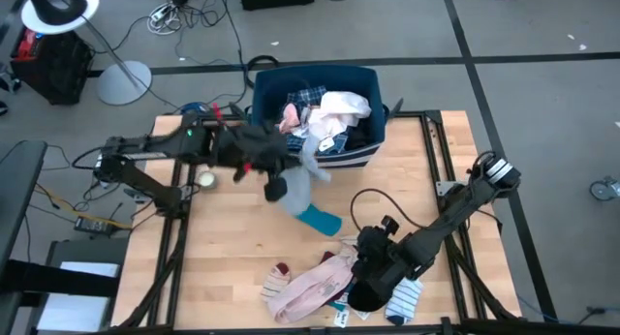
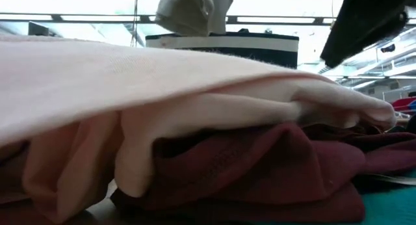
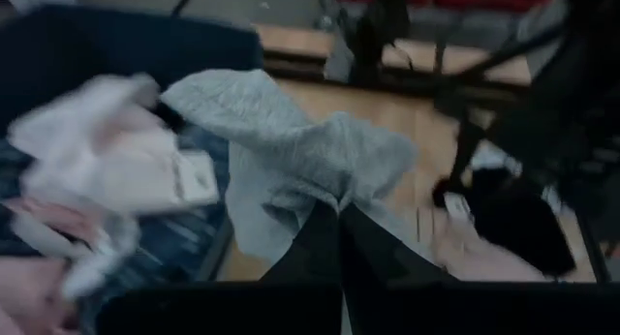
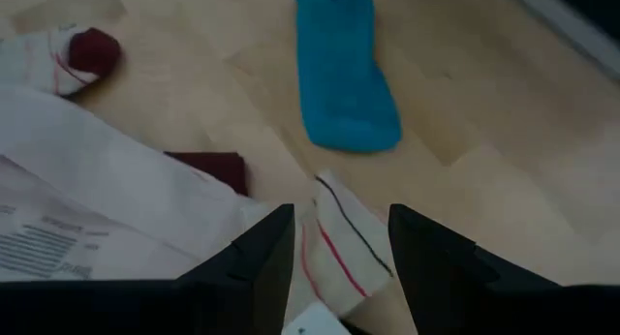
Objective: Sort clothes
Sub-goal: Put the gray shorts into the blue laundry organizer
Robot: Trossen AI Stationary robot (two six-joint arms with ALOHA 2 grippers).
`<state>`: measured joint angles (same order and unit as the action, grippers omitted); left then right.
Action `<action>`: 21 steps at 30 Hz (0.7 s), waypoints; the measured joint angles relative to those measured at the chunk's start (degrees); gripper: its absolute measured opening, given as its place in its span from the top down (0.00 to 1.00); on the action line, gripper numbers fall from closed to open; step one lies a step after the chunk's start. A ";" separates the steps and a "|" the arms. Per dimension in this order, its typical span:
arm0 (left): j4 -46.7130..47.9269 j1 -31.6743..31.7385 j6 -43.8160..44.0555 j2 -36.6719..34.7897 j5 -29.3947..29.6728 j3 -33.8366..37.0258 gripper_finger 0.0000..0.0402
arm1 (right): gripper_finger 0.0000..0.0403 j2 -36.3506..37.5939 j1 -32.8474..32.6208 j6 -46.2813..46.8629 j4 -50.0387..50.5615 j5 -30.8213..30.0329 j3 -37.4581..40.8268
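The sorting looks well under way but far from finished, judging by how things lie. A few pieces are already out on the wooden table [image 1: 223, 267]: a teal sock [image 1: 320, 219] lies alone near the middle, and at the front edge a pale pink garment [image 1: 310, 285] rests on a maroon garment [image 2: 260, 166], with a white sock with a maroon toe [image 1: 281, 270] just beside them and a striped sock [image 1: 405, 298] on the other side.

The dark blue bin [image 1: 373, 83] at the back of the table holds most of what is left: a white garment [image 1: 341, 106] on top, something pink, and a blue plaid piece [image 1: 310, 93] beneath, all heaped together.

The left gripper [image 1: 283, 163] hangs just in front of the bin, its jaws clamped on a grey garment [image 1: 298, 185], which dangles above the table, apart from the bin's contents.

The right gripper [image 4: 339, 240] is low over the front pile with its jaws apart, the striped sock directly between them and the teal sock farther ahead; it holds nothing.
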<state>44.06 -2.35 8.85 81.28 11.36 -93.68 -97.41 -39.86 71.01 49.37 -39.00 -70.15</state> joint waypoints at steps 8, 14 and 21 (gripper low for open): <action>-0.47 11.85 -3.16 0.02 -3.81 -6.95 1.00 | 0.62 7.16 2.66 -7.74 -22.49 1.55 16.05; -0.88 20.34 -4.95 0.02 -3.79 -8.28 1.00 | 0.65 9.89 4.52 -10.77 -31.08 1.20 22.88; -2.22 26.09 -8.75 2.39 -3.79 -8.30 0.98 | 0.67 10.44 5.61 -12.43 -43.83 1.23 29.46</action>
<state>41.84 23.75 0.10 83.67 7.58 -101.97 -86.96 -34.25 58.58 5.54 -37.76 -40.69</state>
